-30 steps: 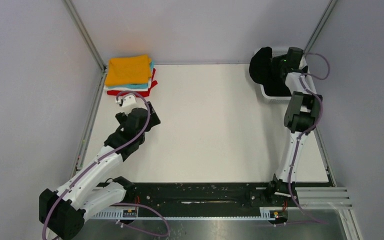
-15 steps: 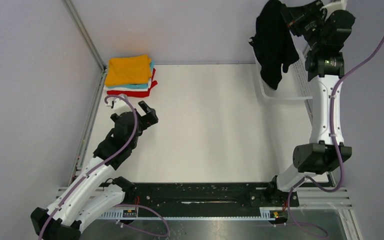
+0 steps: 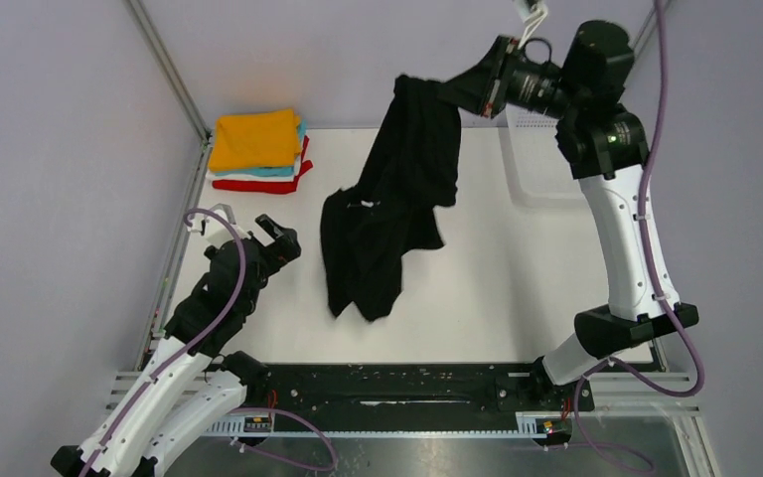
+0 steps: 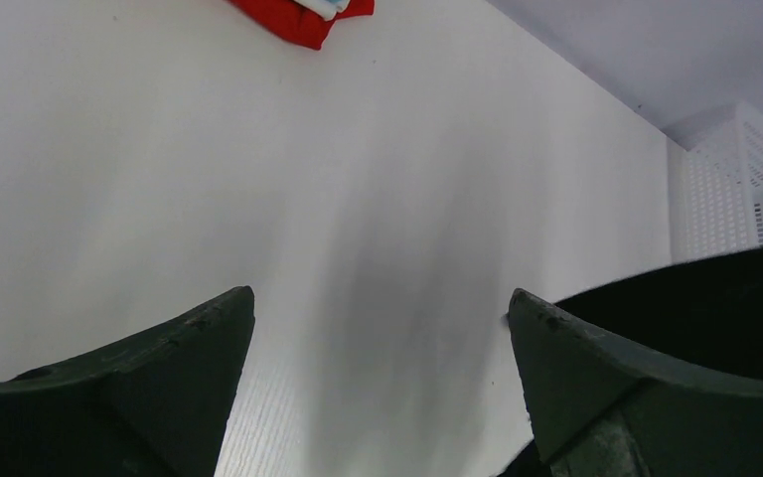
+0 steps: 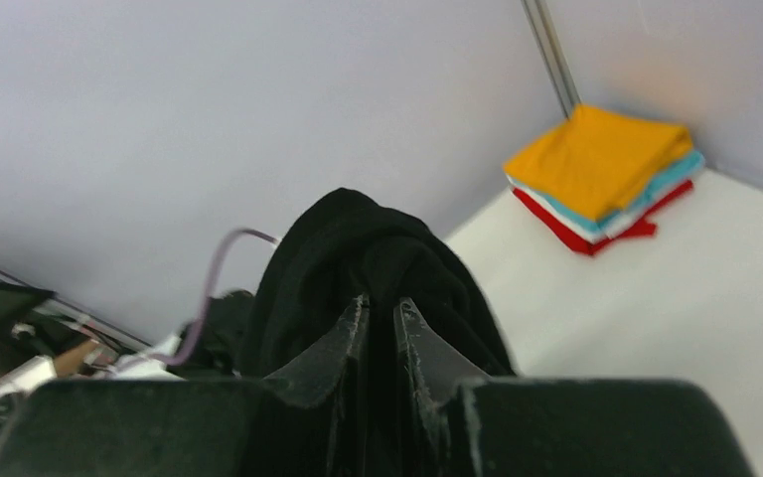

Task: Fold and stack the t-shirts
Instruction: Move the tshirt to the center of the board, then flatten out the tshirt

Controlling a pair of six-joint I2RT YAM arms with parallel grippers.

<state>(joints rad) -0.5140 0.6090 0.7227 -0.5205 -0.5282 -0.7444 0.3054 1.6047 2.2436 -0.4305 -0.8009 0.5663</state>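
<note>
My right gripper [image 3: 449, 91] is shut on the black t-shirt [image 3: 389, 209] and holds it high over the table's middle, so it hangs down in a long drape; in the right wrist view the cloth [image 5: 358, 248] bunches between my jaws [image 5: 381, 303]. My left gripper [image 3: 280, 235] is open and empty, low over the table left of the hanging shirt; the left wrist view shows the shirt's edge [image 4: 715, 298] at the right. A folded stack sits at the back left corner: orange [image 3: 253, 137] on top, then teal, white and red [image 3: 258, 183].
A white mesh basket [image 3: 536, 164] stands at the back right, under my right arm. Metal frame posts rise at both back corners. Grey walls close in the table on three sides.
My right arm lifted the black t-shirt out of the basket and swung it left over the table's middle, where it now hangs unfurled. My left arm barely moved.
</note>
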